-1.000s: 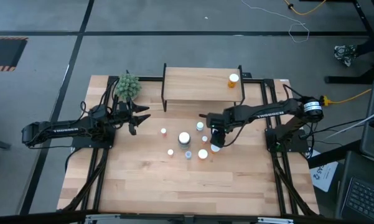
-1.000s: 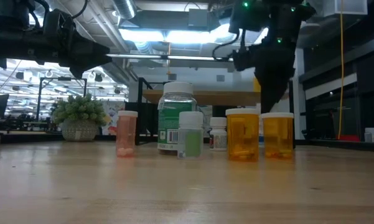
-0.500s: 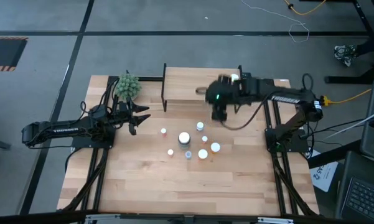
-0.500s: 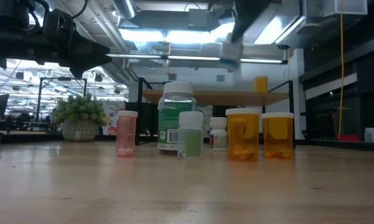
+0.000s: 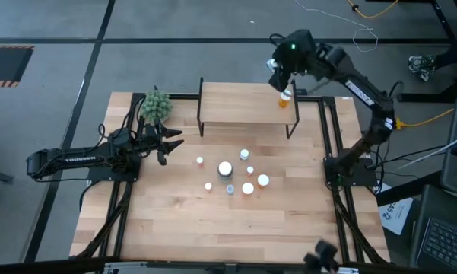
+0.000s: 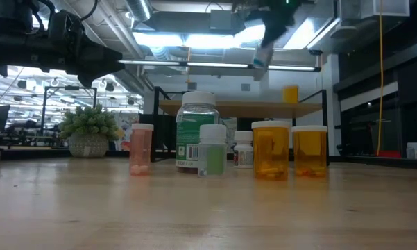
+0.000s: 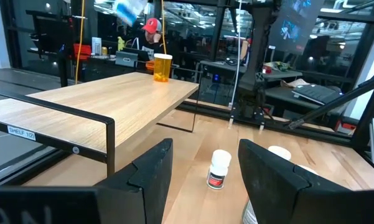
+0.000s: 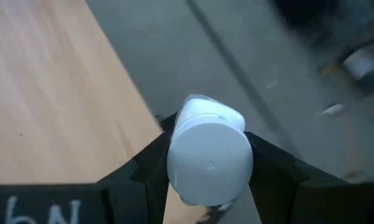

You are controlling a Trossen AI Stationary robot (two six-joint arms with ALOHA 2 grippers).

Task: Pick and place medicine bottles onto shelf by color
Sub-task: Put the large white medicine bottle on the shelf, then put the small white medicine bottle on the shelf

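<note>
My right gripper (image 5: 280, 70) is raised high over the far right corner of the shelf (image 5: 236, 106) and is shut on a pale medicine bottle with a white cap (image 8: 210, 158). The low view shows that bottle tilted in the air (image 6: 262, 55). One orange bottle (image 5: 286, 97) stands on the shelf's right end. Several more bottles stand on their bases on the table in front of the shelf: the large green one (image 6: 196, 132), a pink one (image 6: 141, 148) and two orange ones (image 6: 270, 150). My left gripper (image 5: 172, 144) waits open left of them. My right gripper pinches the bottle between its two fingers (image 8: 150, 167), one on each side of the body just under the cap (image 8: 205, 112). The cap faces back toward the wrist, so the fingers run along the bottle. The bottle is lifted clear and tilted, high above the shelf.
A green leafy plant ball (image 5: 157, 106) sits at the shelf's left end, near my left arm. A small white bottle (image 7: 219, 169) stands some way ahead of my left fingers. Bare wood (image 5: 228, 228) lies toward the table's near edge.
My right gripper has risen from among the bottles on the table, taking the pale bottle with it. It has swung toward the table's far edge, passing over the shelf to its far right corner, and has tipped. The other bottles have stayed in place.
</note>
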